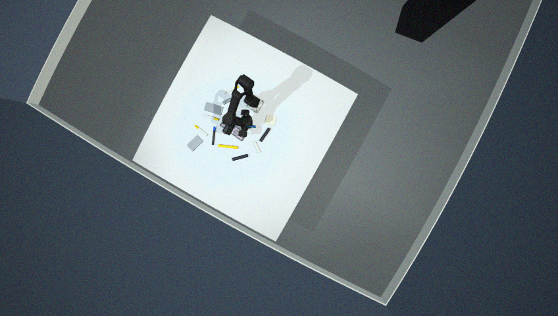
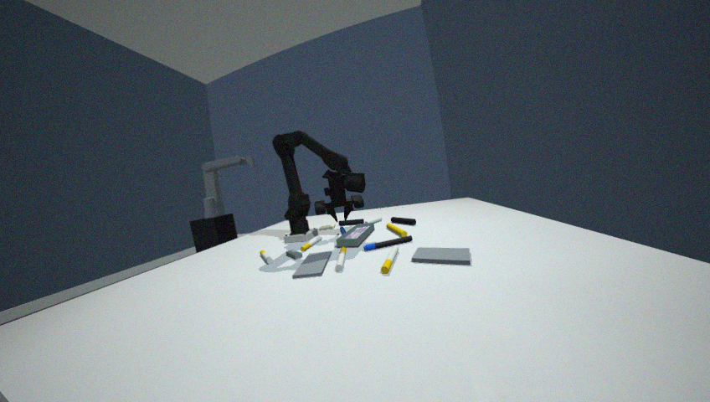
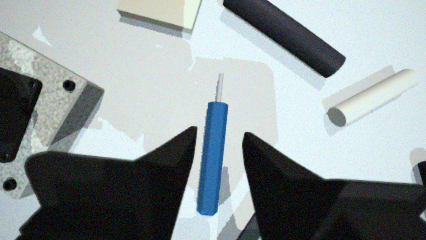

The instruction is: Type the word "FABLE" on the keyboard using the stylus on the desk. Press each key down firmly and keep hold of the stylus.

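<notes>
The blue stylus [image 1: 252, 126] [image 2: 342, 230] [image 3: 214, 155] lies on the white desk, its thin grey tip pointing up in the wrist view. My gripper [image 2: 341, 219] [image 3: 220, 135] is open and empty above it, with one fingertip on each side of the stylus in the wrist view and gaps on both sides. In the exterior view the fingertips are a little above desk level. The keyboard [image 1: 237, 133] [image 2: 356, 234] has pale keys in a dark green-grey case and lies beside the stylus. The arm covers part of it in the top view, and only a corner shows in the wrist view.
The arm's base plate [image 3: 80, 95] is left in the wrist view. A beige block [image 1: 270, 120] [image 3: 160, 12], a black cylinder [image 1: 264, 134] [image 3: 290, 37] and a white cylinder [image 1: 256, 147] [image 3: 375, 97] lie around the stylus. A yellow marker [image 1: 228, 146] [image 2: 397, 229] and a blue-capped black pen [image 1: 213, 137] [image 2: 393, 243] lie near the keyboard.
</notes>
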